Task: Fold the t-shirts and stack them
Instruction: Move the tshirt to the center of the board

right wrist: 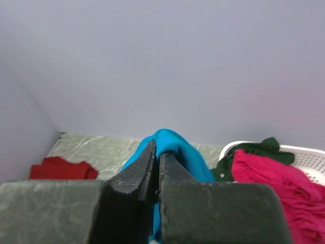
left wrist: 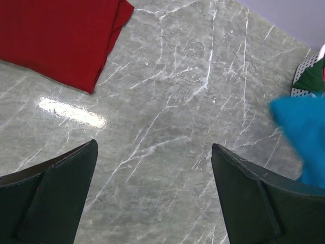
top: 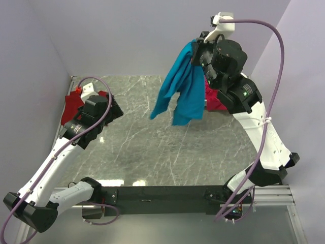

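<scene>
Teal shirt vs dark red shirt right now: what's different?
The teal-blue t-shirt hangs bunched in the air, pinched in the right fingers. The dark red t-shirt lies flat and folded on the table, ungripped. Teal hangs far right, red lies far left. Both are plain-coloured cloth.

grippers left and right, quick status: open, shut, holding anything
The left gripper is open, holding nothing.
The right gripper is shut on the teal-blue t-shirt, which hangs from it.

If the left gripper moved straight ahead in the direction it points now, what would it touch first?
Probably the bare marble table, between the dark red t-shirt and the teal-blue t-shirt.
</scene>
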Available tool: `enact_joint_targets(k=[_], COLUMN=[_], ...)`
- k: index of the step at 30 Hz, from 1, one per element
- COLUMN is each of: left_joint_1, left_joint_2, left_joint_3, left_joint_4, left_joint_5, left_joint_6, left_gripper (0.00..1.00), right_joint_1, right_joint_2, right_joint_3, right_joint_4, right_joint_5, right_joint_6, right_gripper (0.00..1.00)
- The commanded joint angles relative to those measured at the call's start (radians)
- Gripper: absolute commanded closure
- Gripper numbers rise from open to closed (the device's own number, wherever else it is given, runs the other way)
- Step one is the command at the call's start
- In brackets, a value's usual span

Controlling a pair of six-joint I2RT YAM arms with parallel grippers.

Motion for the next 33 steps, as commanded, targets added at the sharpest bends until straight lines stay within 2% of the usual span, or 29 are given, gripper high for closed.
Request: enact_joint_targets(k=[1, 4, 6, 7, 8, 9, 10, 13, 17, 21, 24, 28, 33], left_joint_1=[0.009, 0.015, 0.018, 0.018, 0.018, 0.018, 0.018, 0.017, -0.017, -0.091, -0.151, -0.212, -0.279], left_joint_2=[-0.027, -0.035, -0.033, -0.032, -0.032, -0.032, -0.033, -0.042, -0.026, 0.045, 0.12, 0.218, 0.368], left_joint_3=[0.016, 0.013, 0.01, 0.007, 0.005, -0.003, -0.027, -0.096, -0.183, -0.201, -0.184, -0.145, -0.098], left_joint_4=[0.026, 0.027, 0.023, 0.011, 0.008, 0.004, 0.006, 0.023, 0.063, 0.103, 0.156, 0.236, 0.276], left_joint_5=[-0.038, -0.045, -0.036, -0.03, -0.024, -0.018, -0.012, 0.031, 0.111, 0.162, 0.205, 0.291, 0.369], left_joint_6=[0.018, 0.023, 0.022, 0.022, 0.025, 0.029, 0.034, 0.049, 0.049, 0.022, 0.011, 0.025, 0.061], left_gripper=[0.01, 0.01, 0.01, 0.01, 0.01, 0.01, 0.01, 0.01, 0.02, 0.04, 0.04, 0.04, 0.03], right_joint_1=[0.033, 0.033, 0.023, -0.012, -0.035, -0.063, -0.086, -0.108, -0.088, -0.073, -0.056, -0.053, -0.053], right_joint_2=[-0.044, -0.056, -0.024, -0.001, 0.026, 0.084, 0.111, 0.117, -0.002, -0.099, -0.121, -0.119, -0.082], right_joint_3=[-0.04, -0.186, -0.291, -0.315, -0.329, -0.351, -0.361, -0.486, -0.707, -0.916, -1.009, -1.089, -1.068], right_joint_4=[-0.011, -0.03, -0.062, -0.088, -0.158, -0.195, -0.236, -0.264, -0.186, -0.171, -0.154, -0.094, -0.047], right_joint_5=[0.03, 0.059, 0.081, 0.058, 0.033, -0.005, -0.036, -0.074, -0.183, -0.307, -0.349, -0.413, -0.403], right_joint_6=[0.06, 0.149, 0.177, 0.227, 0.26, 0.29, 0.35, 0.372, 0.393, 0.441, 0.478, 0.545, 0.578], right_gripper=[1.0, 1.0, 0.89, 0.66, 0.55, 0.37, 0.34, 0.32, 0.32, 0.33, 0.33, 0.34, 0.36])
